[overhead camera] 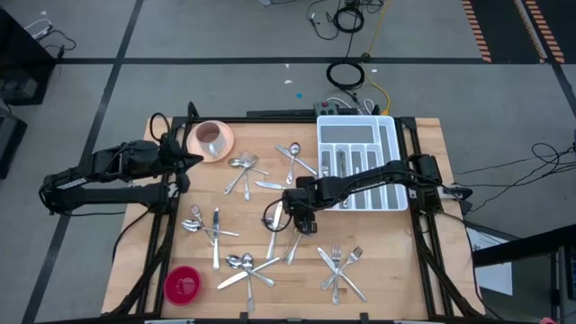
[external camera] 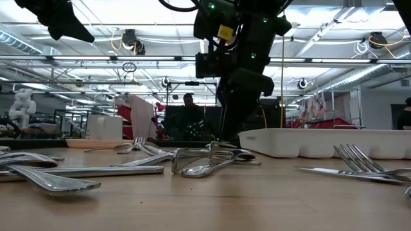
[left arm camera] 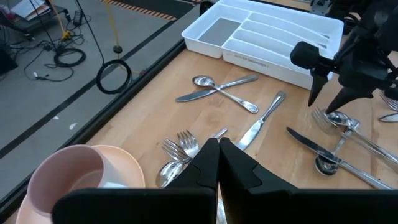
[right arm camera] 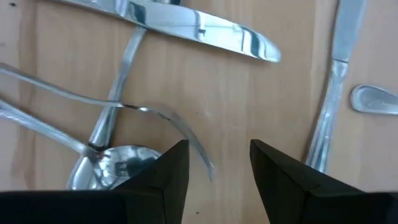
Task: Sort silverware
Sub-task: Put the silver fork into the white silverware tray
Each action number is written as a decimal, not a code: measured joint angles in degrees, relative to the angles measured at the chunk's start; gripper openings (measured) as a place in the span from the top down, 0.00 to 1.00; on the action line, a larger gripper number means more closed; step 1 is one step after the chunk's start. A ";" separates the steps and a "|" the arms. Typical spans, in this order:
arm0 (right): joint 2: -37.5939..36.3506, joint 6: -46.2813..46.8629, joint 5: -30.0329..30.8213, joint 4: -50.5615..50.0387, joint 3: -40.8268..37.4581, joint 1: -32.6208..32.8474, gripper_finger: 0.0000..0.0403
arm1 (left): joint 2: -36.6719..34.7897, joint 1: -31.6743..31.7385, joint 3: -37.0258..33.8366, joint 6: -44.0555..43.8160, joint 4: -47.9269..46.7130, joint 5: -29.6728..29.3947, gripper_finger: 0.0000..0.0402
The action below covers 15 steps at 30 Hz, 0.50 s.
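Note:
Shiny silverware lies loose in small heaps over the wooden table [overhead camera: 405,252]. My right gripper [overhead camera: 303,219] hangs open, pointing steeply down over the middle heap. In the right wrist view its fingers [right arm camera: 219,146] stand above a fork [right arm camera: 143,111] whose tines curve into the gap. That fork lies across a spoon [right arm camera: 118,163], with a knife [right arm camera: 199,28] beyond. Whether a finger touches the fork, I cannot tell. My left gripper [left arm camera: 219,146] waits shut, raised at the table's far left beside the pink cup [overhead camera: 209,137].
The white compartmented tray [overhead camera: 393,126] stands at the far right, just behind my right arm, with some silverware inside. A red round dish [overhead camera: 183,284] sits at the near left corner. More forks [overhead camera: 340,265] and spoons [overhead camera: 241,263] lie along the near edge.

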 joint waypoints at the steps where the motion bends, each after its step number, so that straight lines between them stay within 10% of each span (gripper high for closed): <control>1: 0.00 -0.20 0.07 -0.04 0.00 0.11 0.59 | 0.00 -0.01 0.00 0.00 0.00 0.00 0.98; 15: 2.52 -2.71 -0.10 1.13 -0.22 0.14 0.59 | -0.02 0.02 0.00 0.00 -0.05 -0.42 0.98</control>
